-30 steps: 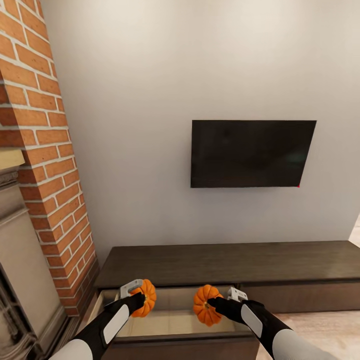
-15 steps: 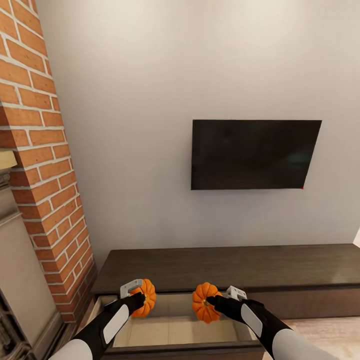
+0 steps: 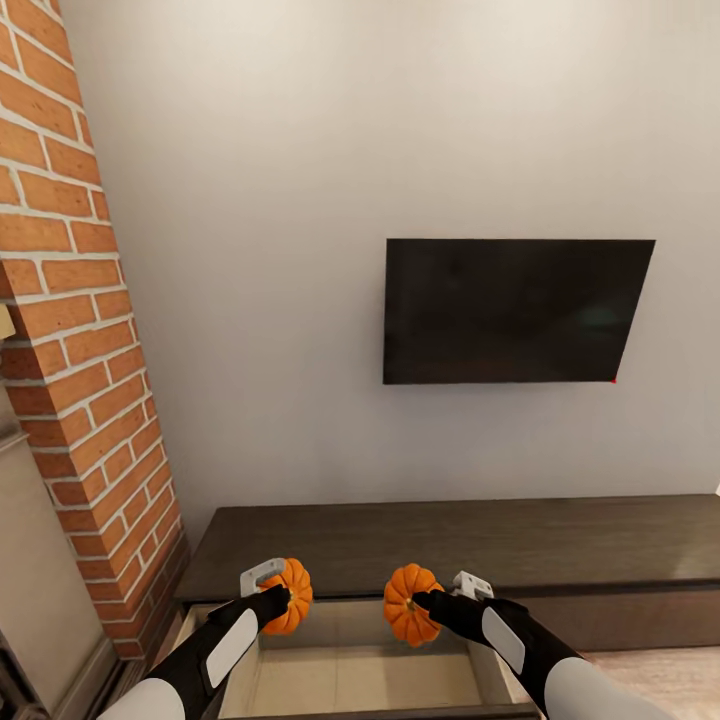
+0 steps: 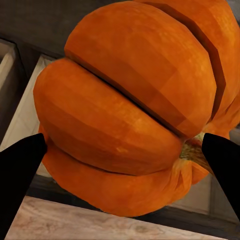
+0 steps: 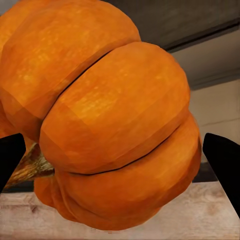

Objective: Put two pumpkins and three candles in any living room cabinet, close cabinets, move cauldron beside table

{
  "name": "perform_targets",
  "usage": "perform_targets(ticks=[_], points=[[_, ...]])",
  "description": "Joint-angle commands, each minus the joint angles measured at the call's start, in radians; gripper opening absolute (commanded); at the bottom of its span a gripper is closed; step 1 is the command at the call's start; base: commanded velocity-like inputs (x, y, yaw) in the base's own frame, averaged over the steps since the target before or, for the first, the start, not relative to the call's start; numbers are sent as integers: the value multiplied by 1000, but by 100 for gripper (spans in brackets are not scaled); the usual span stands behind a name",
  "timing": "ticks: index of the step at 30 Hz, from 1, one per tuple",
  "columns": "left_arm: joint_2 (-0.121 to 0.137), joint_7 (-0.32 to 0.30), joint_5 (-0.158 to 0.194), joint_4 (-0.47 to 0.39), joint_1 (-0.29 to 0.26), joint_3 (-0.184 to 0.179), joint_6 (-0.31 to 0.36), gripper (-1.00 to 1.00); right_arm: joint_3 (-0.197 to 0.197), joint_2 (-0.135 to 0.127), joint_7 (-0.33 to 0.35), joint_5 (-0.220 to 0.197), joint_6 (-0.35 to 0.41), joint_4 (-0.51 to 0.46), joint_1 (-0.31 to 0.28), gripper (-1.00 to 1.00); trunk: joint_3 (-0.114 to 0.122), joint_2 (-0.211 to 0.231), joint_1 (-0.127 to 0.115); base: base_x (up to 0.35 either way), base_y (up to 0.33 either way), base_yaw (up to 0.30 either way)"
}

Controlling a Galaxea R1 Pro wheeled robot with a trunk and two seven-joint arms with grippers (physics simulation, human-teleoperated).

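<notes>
The left gripper (image 3: 283,597) pinched 1 pumpkin (image 3: 292,596) between its fingers (image 4: 17,175), and the right gripper (image 3: 425,603) pinched the other pumpkin (image 3: 408,605) the same way. Both pumpkins hung side by side, well apart, above the open drawer (image 3: 350,675) of the cabinet (image 3: 450,535), whose pale inside showed beneath them. In the left wrist view the pumpkin (image 4: 135,100) sat between 2 dark fingers with its stem beside the one finger; in the right wrist view the other pumpkin (image 5: 100,115) sat likewise between dark fingertips (image 5: 222,160), stem turned sideways. The cabinet's dark top ran along the wall (image 3: 300,200) below a black TV (image 3: 515,310). A brick column (image 3: 75,350) stood on the left of the cabinet. Pale wood floor (image 3: 650,680) showed at the lower right.
</notes>
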Motion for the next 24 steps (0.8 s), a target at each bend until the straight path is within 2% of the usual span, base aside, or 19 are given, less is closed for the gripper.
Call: perform_targets(ticks=[1, 11, 24], points=[[1, 8, 8, -2, -1, -7, 2, -100, 3, -1, -1, -4, 4, -1, -1, -100, -1, -1, 0, 142, 0, 0], [-1, 7, 9, -2, -1, -7, 2, -100, 7, -1, 0, 5, 4, -1, -1, -100, -1, -1, 0, 123, 16, 0], [-2, 7, 9, -2, -1, -8, 1, -100, 5, -1, 4, 6, 2, -1, -1, -100, -1, -1, 0, 9, 1, 0]])
